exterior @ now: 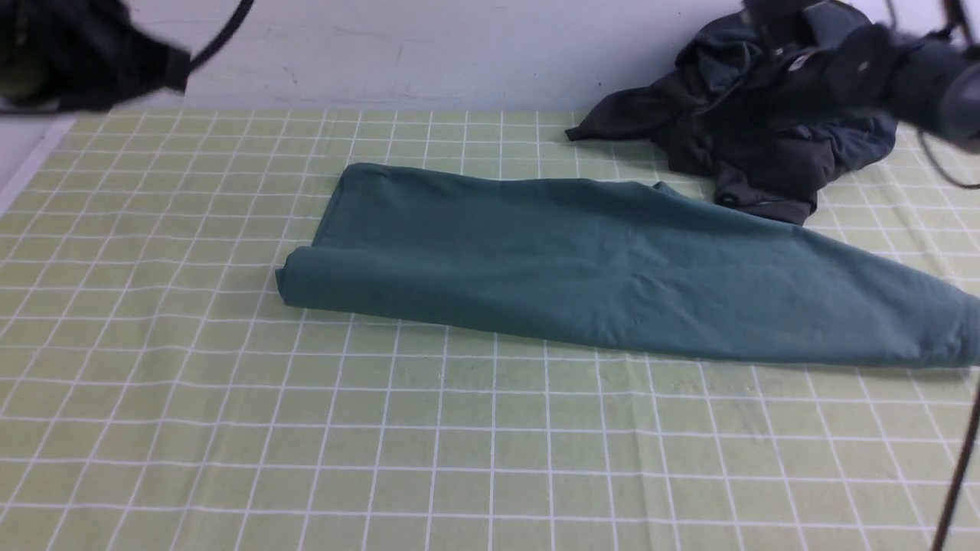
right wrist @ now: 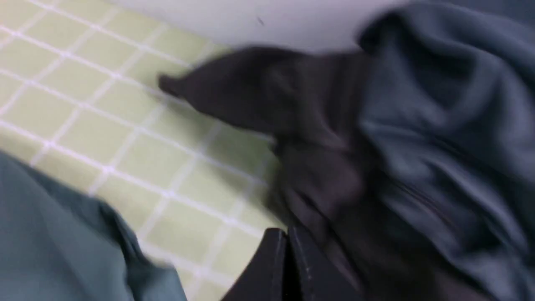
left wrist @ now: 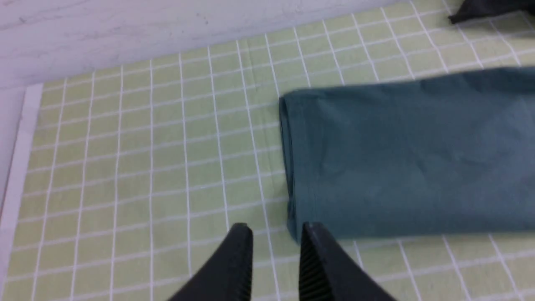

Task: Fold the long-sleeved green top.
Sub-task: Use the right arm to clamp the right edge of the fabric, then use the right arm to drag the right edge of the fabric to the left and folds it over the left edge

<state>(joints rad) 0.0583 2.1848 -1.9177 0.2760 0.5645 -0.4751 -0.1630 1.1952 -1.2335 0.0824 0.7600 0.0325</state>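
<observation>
The green long-sleeved top (exterior: 597,268) lies folded into a long flat band across the checked cloth, running from centre-left to the right edge. Neither neck, label nor logo shows. My left gripper (left wrist: 276,228) hovers above the cloth just off the band's left end (left wrist: 292,167); it is open, with only cloth showing in the narrow gap. My right gripper (right wrist: 285,232) is shut with nothing in it, raised over the edge of the dark heap, with a corner of the top (right wrist: 50,234) below it. Both arms look blurred in the front view.
A dark charcoal-grey heap of garments (exterior: 766,130) sits at the back right, touching the top's far edge. The green checked tablecloth (exterior: 383,444) covers the table; its white left border (left wrist: 19,167) and the pale back wall (exterior: 429,46) bound it.
</observation>
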